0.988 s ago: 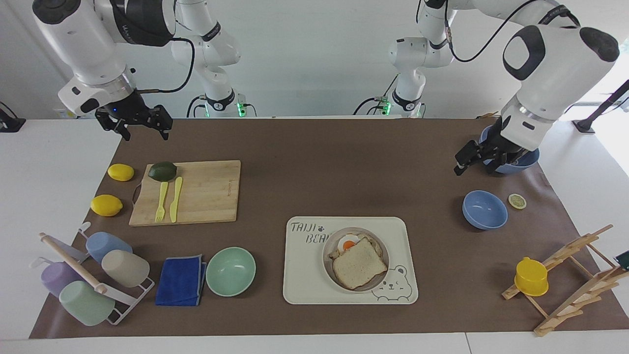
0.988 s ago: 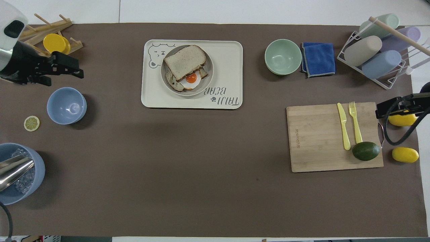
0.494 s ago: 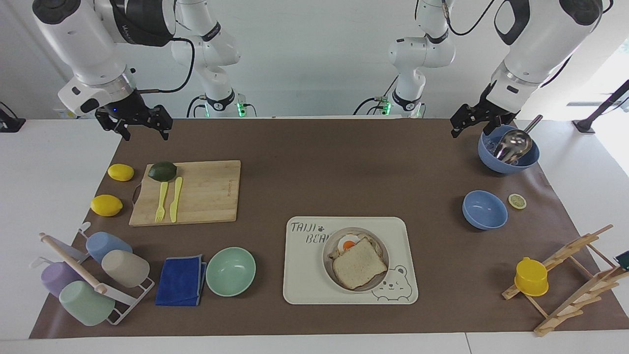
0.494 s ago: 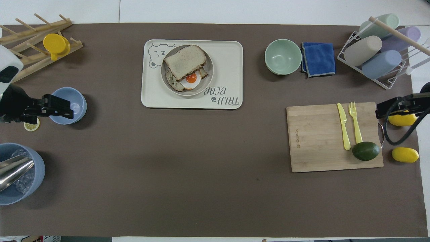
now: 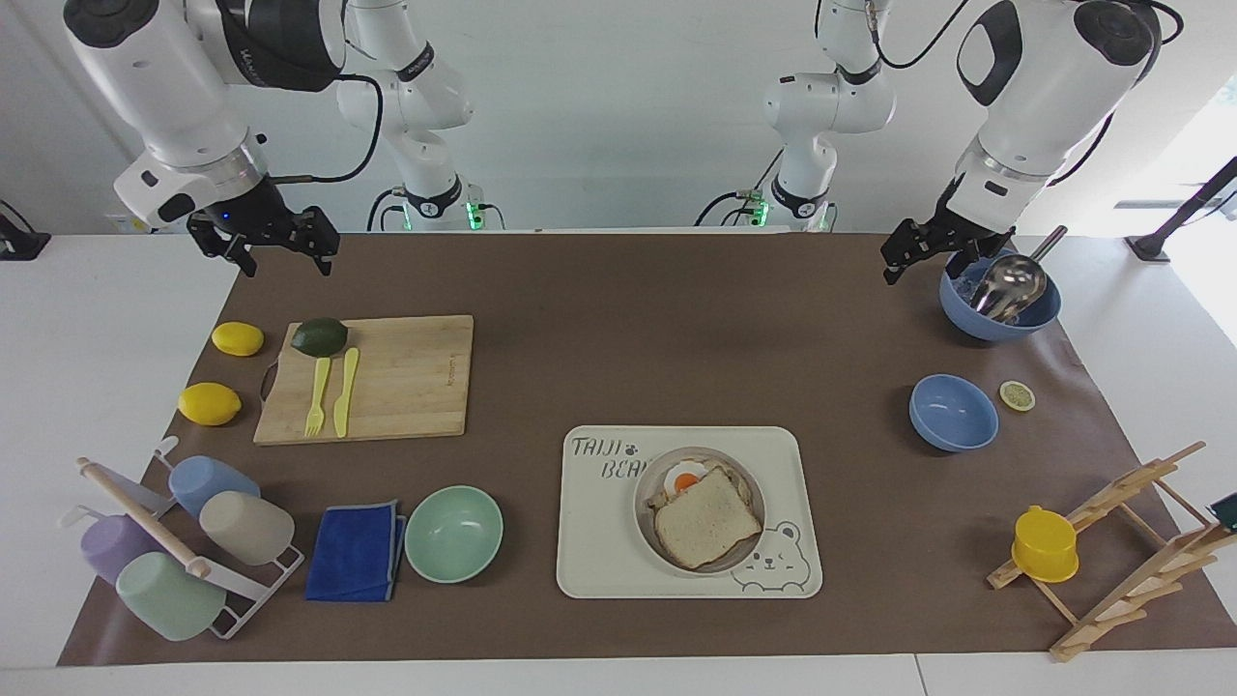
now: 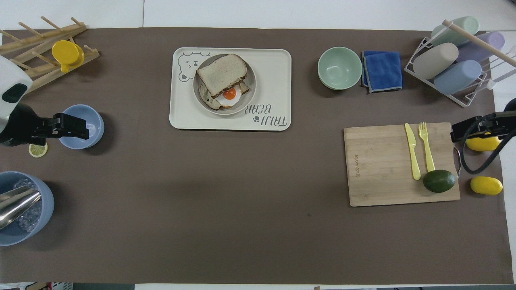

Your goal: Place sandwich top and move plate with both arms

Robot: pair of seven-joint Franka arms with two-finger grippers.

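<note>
The sandwich top [image 5: 708, 520] lies on the egg-bearing slice on the plate [image 5: 647, 527], shifted so the egg yolk [image 5: 687, 480] still shows. The plate stands on the bear tray. In the overhead view the sandwich top [image 6: 221, 73] covers most of the plate [image 6: 251, 86]. My left gripper [image 5: 918, 266] is open and empty, up in the air beside the blue bowl that holds a metal scoop [image 5: 1005, 290]. It also shows in the overhead view [image 6: 80, 129]. My right gripper [image 5: 287, 266] is open and empty, and waits above the mat's corner near the cutting board; the overhead view shows it too [image 6: 457, 135].
The bear tray [image 5: 599, 541] bears the plate. A mint green bowl [image 5: 453, 534], blue cloth [image 5: 356, 553] and cup rack [image 5: 184, 541] lie toward the right arm's end. The cutting board [image 5: 406, 377] is there too. An empty blue bowl [image 5: 953, 413] and wooden rack [image 5: 1121, 541] lie toward the left arm's end.
My left gripper has moved level from near the wooden rack toward the scoop bowl. The right arm, bread and plate have not moved.
</note>
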